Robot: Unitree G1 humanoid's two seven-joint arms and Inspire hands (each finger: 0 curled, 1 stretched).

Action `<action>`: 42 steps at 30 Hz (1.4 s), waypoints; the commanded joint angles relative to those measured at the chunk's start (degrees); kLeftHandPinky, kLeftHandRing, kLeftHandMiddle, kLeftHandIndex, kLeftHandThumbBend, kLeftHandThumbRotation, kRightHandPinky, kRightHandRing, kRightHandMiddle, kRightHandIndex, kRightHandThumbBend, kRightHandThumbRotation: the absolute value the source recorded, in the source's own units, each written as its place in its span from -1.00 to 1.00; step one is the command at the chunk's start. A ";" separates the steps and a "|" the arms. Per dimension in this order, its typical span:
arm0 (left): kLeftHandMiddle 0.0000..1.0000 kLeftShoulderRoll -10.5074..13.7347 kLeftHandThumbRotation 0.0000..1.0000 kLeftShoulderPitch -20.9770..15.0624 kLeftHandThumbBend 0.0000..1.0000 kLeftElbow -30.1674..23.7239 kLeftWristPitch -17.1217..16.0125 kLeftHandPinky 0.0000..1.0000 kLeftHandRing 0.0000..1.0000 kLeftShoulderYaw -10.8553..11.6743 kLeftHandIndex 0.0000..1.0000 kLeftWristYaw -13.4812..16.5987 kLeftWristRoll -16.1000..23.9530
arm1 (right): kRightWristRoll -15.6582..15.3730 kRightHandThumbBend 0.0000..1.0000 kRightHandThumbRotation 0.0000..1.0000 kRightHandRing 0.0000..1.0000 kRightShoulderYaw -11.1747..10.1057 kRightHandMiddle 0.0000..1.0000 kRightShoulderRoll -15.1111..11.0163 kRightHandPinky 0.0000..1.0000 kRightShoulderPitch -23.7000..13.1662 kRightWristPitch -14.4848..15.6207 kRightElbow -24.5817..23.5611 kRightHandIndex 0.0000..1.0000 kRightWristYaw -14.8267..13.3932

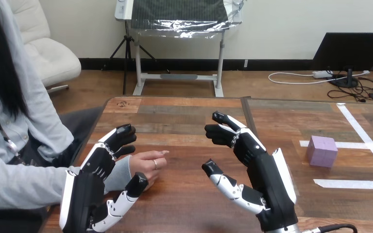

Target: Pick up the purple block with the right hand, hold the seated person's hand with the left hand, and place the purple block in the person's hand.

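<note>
Left hand point(94, 167): at the tabletop's point(184, 116) left edge, fingers over and thumb under the person's wrist, held open at the sleeve cuff.
Person's hand point(148, 164): resting on the tabletop, loosely closed.
Right hand point(264, 174): mid-tabletop, fingers spread, thumb apart, holding nothing.
Purple block point(322, 151): on the tabletop at right, among white tape strips point(364, 131), well apart from the right hand.

Bare table point(296, 167) lies open from the right hand point(264, 177) to the purple block point(322, 151) at its 3 o'clock, with only flat tape point(352, 184) nearby; at 9 o'clock the person's hand point(148, 165) stands in the way
</note>
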 commanded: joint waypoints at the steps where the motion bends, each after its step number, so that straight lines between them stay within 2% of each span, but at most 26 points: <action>1: 0.61 0.04 0.11 -2.24 0.45 -2.27 -0.03 0.47 0.58 0.62 0.57 0.73 0.77 | 0.40 -0.08 -0.52 0.52 -0.47 0.54 0.74 0.53 -4.76 -0.14 -0.05 0.68 -0.30; 26: 0.63 0.05 0.19 -3.73 0.46 -0.44 -0.79 0.48 0.59 1.29 0.58 1.77 2.53 | -0.29 -0.04 -0.58 0.51 -0.60 0.53 0.96 0.50 -5.36 -0.09 0.22 0.67 -0.93; 38: 0.61 -0.94 0.16 -3.86 0.48 -0.33 -0.12 0.46 0.58 0.09 0.57 1.17 0.88 | -0.90 0.02 -0.66 0.51 -1.11 0.55 0.16 0.51 -5.92 0.23 -0.14 0.66 -1.53; 42: 0.60 -1.10 0.14 -4.17 0.48 0.03 -0.38 0.45 0.57 -0.09 0.57 0.85 0.67 | 0.29 0.05 -0.71 0.53 -1.37 0.57 -0.43 0.53 -6.86 0.22 0.53 0.67 -0.92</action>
